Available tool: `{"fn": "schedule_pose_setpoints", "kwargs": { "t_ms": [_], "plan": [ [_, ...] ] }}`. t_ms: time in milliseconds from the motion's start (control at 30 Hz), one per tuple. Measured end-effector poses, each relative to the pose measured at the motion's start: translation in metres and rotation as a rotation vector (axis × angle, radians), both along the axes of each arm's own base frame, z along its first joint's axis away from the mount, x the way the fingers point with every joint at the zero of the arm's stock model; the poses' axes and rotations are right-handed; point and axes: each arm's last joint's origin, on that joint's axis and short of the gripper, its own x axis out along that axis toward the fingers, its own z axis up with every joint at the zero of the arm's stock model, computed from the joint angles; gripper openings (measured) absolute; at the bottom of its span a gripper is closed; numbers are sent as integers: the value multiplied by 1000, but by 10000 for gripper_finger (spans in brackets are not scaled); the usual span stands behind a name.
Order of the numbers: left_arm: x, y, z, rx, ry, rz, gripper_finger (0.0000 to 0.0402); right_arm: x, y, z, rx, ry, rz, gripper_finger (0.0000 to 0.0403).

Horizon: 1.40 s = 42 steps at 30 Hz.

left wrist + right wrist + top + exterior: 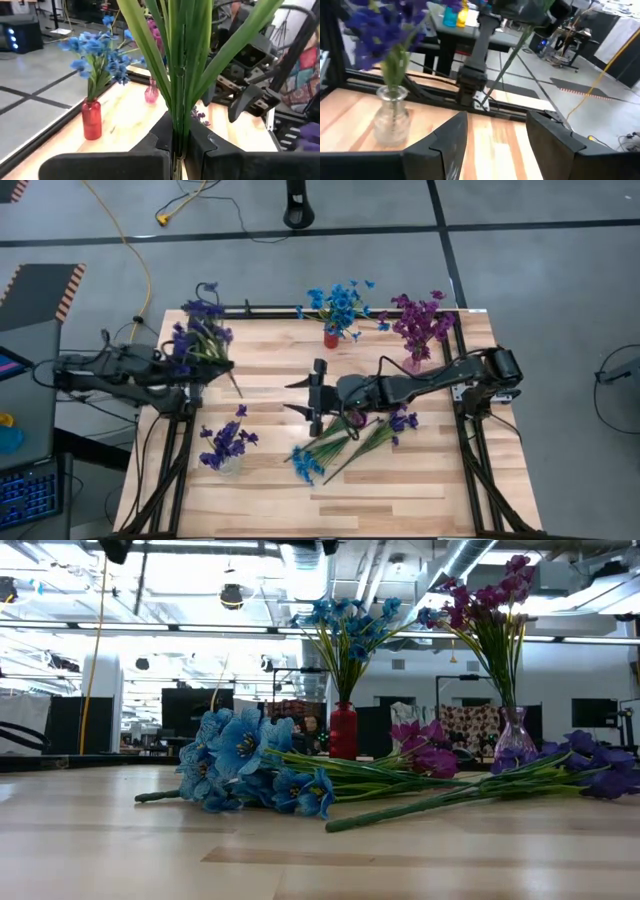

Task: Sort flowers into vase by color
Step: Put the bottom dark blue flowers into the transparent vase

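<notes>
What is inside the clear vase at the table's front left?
The clear vase holds a bunch of dark indigo-violet flowers. In the right wrist view their green stems enter its neck; the blossoms cover the vase's mouth from above.

Grey floor (520, 290) crossed by black tape lines (300, 235). A yellow cable (140, 265) trails across it. Bright ceiling lights (200, 580) overhead.

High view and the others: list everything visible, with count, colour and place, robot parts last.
Red vase: one, blue flowers, table's far edge.
Pink glass vase: one, magenta flowers, far right.
Clear vase: one, indigo flowers, near left.
Loose flowers: a pile, blue, magenta and indigo, lying mid-table.
Indigo bunch: one, held above the table's far left.
Left gripper: fingers shut on the indigo bunch's stems.
Right gripper: fingers open, above the table's middle.
</notes>
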Motion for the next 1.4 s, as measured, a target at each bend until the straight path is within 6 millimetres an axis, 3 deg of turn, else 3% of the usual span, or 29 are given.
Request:
{"fn": "schedule_pose_setpoints", "kwargs": {
  "t_ms": [200,800,1400],
  "plan": [
    [-9,-8,-6,-69,43,-58,6,-3,10,1,-4,7,6,230],
    [-9,-43,-18,-282,137,-204,2,-5,12,-9,-7,105,7,230],
    [-16,-94,-31,-224,124,-198,2,-6,14,-9,-6,103,11,230]
  ]
}}
